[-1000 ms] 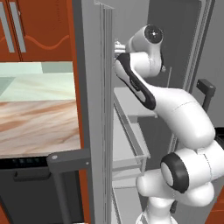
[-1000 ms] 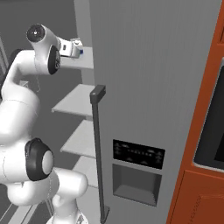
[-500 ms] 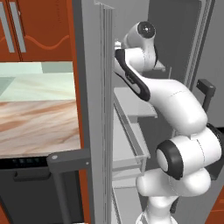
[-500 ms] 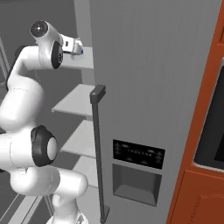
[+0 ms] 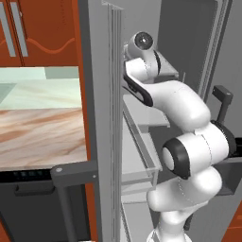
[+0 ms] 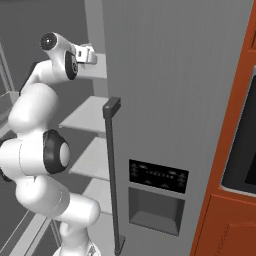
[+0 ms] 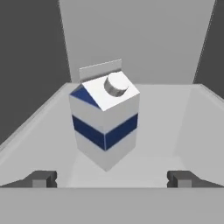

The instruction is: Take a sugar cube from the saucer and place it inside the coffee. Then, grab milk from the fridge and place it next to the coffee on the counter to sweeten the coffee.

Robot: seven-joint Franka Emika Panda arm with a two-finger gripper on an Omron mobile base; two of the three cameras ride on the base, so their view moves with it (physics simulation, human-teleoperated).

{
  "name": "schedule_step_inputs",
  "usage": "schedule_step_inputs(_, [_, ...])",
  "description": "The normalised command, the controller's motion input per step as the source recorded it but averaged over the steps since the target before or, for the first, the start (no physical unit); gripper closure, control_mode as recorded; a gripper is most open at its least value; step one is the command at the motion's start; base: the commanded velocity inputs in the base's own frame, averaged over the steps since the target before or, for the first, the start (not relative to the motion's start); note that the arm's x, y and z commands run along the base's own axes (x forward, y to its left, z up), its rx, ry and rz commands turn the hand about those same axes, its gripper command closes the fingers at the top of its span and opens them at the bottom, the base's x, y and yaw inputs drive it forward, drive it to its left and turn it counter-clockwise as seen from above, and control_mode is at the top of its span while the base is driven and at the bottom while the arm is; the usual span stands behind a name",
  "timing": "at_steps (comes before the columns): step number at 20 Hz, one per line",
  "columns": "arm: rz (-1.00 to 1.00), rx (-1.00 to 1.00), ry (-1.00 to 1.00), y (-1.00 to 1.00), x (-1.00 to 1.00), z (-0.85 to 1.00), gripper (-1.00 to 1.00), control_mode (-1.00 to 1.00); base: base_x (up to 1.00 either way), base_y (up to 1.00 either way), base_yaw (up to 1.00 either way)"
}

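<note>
While my arm reaches into the open fridge (image 5: 189, 28), my hand (image 7: 112, 179) sits wide open with nothing between the fingertips (image 7: 41, 179), which stand well apart at either side of the hand view. Milk (image 7: 105, 118) is dead ahead of the hand, upright on a pale grey fridge shelf (image 7: 175, 131), one corner turned toward me, grey cap on the slanted top, dark blue band round the middle. Carton is not touched by either fingertip; it stands between their lines, a bit further in. Shelf floor is flat and bare around the carton, with low raised edges left and right and a plain grey back wall behind. From the left base view: fridge door (image 5: 101, 118) stands open edge-on to the camera, door bins (image 5: 139, 156) visible on its inner side, dark bar handle (image 5: 71, 179) low down. Beyond the door, the marbled beige-brown worktop (image 5: 38, 137) runs left, pale green backsplash behind it, reddish-brown upper cabinets (image 5: 38, 28) with silver handles above. From the right base view: white shelves (image 6: 87, 115) step down inside the fridge beside my arm, the other grey door (image 6: 170, 100) is closed with a dark vertical handle and a dispenser panel (image 6: 157, 175), reddish-brown cabinetry (image 6: 225, 220) to its right.
</note>
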Motion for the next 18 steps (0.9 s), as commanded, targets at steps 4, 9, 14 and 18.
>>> schedule_step_inputs(4, [-0.07,0.0,0.0,0.21,0.36,0.0,-1.0,-1.0,0.0,0.0,0.0])
schedule_step_inputs(9, [-0.07,0.0,0.0,0.1,0.33,0.0,-1.0,-1.0,0.0,0.0,0.0])
schedule_step_inputs(14, [-0.04,0.0,0.0,0.01,0.17,0.0,-1.0,-1.0,0.0,0.0,0.0])
schedule_step_inputs(18, [-0.04,0.0,0.0,0.0,0.21,0.0,-1.0,-1.0,0.0,0.0,0.0])
